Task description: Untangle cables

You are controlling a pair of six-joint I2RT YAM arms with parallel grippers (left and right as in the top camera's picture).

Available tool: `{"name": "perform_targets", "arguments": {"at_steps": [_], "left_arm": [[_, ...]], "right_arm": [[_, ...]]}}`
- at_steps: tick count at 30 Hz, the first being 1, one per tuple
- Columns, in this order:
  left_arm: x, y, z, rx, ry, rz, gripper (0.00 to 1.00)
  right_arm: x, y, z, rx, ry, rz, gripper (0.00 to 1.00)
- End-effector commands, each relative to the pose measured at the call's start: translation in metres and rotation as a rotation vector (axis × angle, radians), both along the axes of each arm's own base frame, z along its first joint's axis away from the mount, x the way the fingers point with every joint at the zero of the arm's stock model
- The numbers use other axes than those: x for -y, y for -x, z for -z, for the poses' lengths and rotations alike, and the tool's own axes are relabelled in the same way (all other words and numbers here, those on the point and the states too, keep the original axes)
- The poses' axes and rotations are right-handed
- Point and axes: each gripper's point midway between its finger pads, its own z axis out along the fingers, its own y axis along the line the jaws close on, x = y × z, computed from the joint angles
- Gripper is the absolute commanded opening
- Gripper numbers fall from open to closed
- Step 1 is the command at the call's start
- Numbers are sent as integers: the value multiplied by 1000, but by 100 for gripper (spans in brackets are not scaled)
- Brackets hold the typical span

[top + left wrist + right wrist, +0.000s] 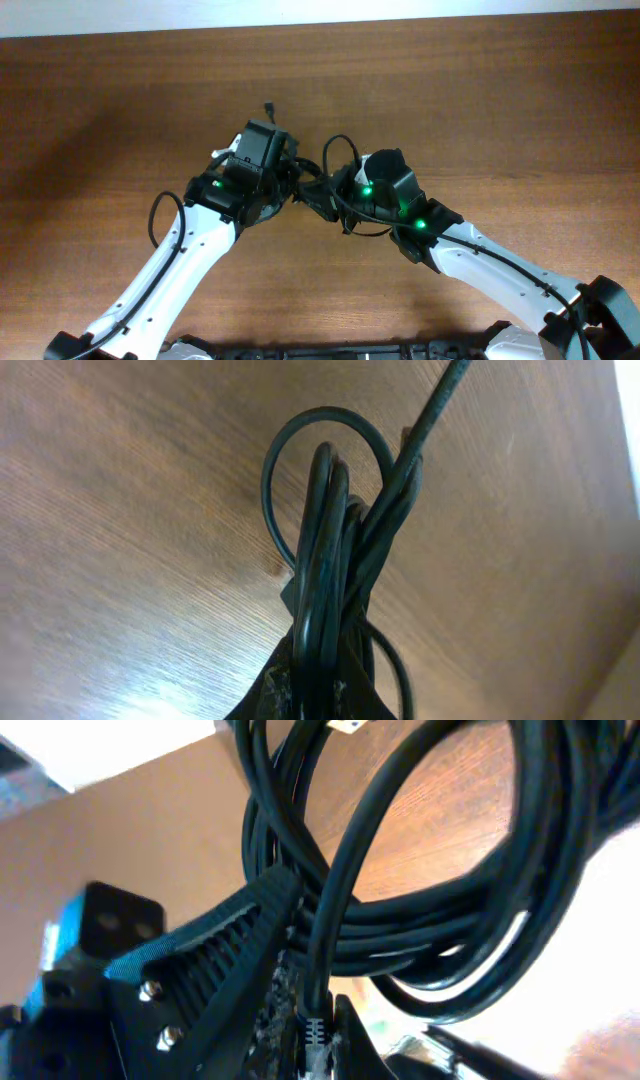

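Note:
The cables (308, 186) are a bundle of thin black cords held off the wooden table (120, 110) between my two grippers at the middle. A loose end (270, 107) pokes out toward the back, and a loop (340, 148) rises over the right arm. My left gripper (320, 698) is shut on several strands of the cables (325, 540), which run upward from its jaws into a loop. My right gripper (315, 1042) is shut on one cable's ribbed plug end (315, 1028). The rest of the cables (430, 920) coil above it.
Both arms meet at the table's middle, left gripper (287, 178) and right gripper (325, 195) a few centimetres apart. A black ridged part with screws (225, 960) and a blue-edged block (95, 925) crowd the lower left of the right wrist view. Bare wood surrounds the arms.

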Motion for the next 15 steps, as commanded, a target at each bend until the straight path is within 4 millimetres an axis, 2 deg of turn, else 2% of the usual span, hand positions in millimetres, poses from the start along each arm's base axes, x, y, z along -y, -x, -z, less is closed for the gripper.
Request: {"name": "perform_targets", "arguments": {"at_steps": [1,4,9,12,15], "left_arm": [[-3,-4,-6,110,-178,285,0],[0,-4,-6,154,-246,446,0],[42,9,-18,294,-164,826,0],[61,18,-28,344,-66,932,0],[70,25,-32,356,-10,975,0]], "right_arm": [[2,-3,-1,189,62,-103,4],[15,-10,3,239,94,-124,4],[34,-24,4,312,133,-121,4],[37,-28,6,358,166,-127,4],[45,-30,18,332,223,-100,4]]}}
